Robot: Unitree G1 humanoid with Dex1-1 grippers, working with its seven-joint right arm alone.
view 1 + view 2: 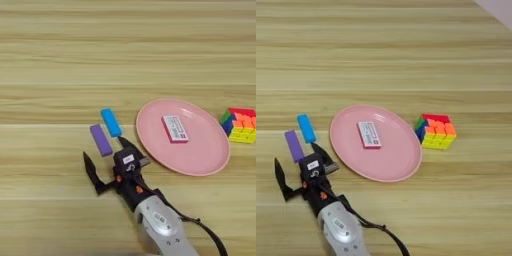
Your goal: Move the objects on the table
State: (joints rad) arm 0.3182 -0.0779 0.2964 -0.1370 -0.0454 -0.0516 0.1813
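Fingers [87,163] spread; purple bar [101,140] just beyond, between tips, untouched.

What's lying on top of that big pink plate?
One flat white rectangle with pink-red print lies on the pink plate, near its middle. The plate surface under it is covered; nothing else sits there.

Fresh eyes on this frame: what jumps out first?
The big round pink plate right of centre, with the flat white rectangle with pink-red print lying on it. Next, the right gripper, fingers spread open, reaching in from the bottom edge, just below the purple bar and the blue bar lying side by side on the table. A multicoloured puzzle cube sits right of the plate.
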